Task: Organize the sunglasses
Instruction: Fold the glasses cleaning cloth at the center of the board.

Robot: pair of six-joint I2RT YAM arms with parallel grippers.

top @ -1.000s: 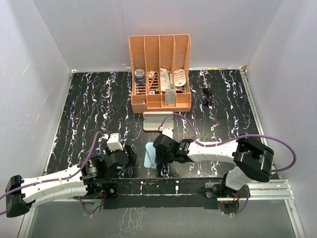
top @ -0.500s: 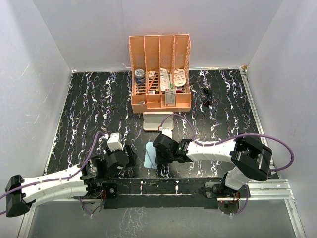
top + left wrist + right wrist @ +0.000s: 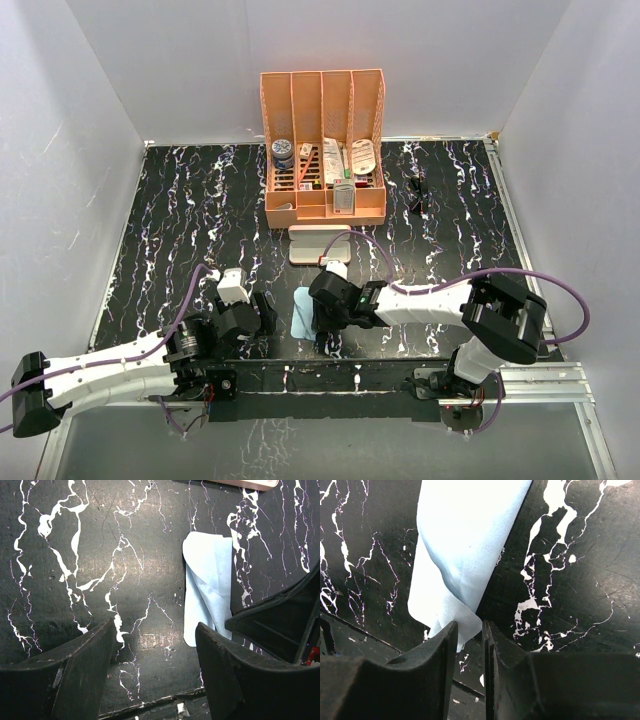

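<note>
The black sunglasses (image 3: pixel 417 193) lie at the back right of the table, far from both grippers. The pink case (image 3: pixel 320 243) lies open in front of the organizer. The light blue cloth (image 3: pixel 303 312) lies near the front edge, partly folded over. In the right wrist view my right gripper (image 3: pixel 470 625) has its jaws almost together, pinching the cloth's (image 3: pixel 465 540) near corner. In the top view it (image 3: pixel 322 335) sits at the cloth's right edge. My left gripper (image 3: pixel 155 627) is open and empty over bare table, left of the cloth (image 3: pixel 207 580).
An orange slotted organizer (image 3: pixel 324 150) with small items stands at the back centre. White walls close in the table on three sides. The metal front rail (image 3: pixel 330 375) runs just below the grippers. The right arm's purple cable (image 3: pixel 520 275) loops over the right side.
Almost nothing differs. My right gripper stays at the cloth's corner, its arm shifted very slightly. My left arm has not moved.
</note>
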